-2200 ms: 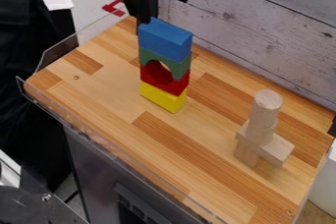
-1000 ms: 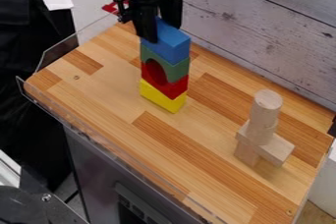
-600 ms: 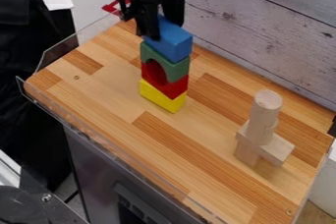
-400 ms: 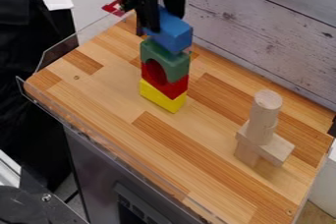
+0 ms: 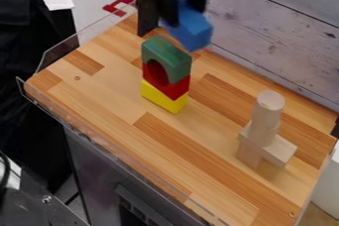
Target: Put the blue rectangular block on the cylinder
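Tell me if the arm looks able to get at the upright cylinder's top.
Probably yes: the claw holds the blue block off the green arch, and nothing visible stands between it and the cylinder's bare top, though full reach can't be judged.

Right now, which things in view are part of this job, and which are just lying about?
Part of the job:
- gripper
- blue block, held
- cylinder
- flat block, under the cylinder

Just lying about:
- green block
- red block
- yellow block
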Controlling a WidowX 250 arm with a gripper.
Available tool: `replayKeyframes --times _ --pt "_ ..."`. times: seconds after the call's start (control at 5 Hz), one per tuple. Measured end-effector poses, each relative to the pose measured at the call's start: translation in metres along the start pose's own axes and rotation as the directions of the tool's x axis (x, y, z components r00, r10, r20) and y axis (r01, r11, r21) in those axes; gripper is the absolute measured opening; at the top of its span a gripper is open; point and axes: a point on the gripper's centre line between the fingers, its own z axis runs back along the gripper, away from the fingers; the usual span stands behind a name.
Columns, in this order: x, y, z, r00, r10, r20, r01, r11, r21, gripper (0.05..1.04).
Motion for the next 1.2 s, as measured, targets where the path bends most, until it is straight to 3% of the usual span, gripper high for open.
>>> replayKeyframes --times 0.2,0.4,0.8,1.2 --pt "-0.035 -0.009 -0.001 0.991 -0.133 0.028 0.134 0.991 -0.021 0.53" --pt "-0.061 -0.015 -0.006 0.98 -0.196 -0.005 0.196 0.979 -0.063 0.53" --pt "-0.076 -0.025 0.002 0.953 -0.29 -0.092 0.275 0.95 -0.147 0.53" --pt "-0.076 -0.041 0.015 0.934 -0.339 -0.115 0.323 0.936 -0.14 0.53"
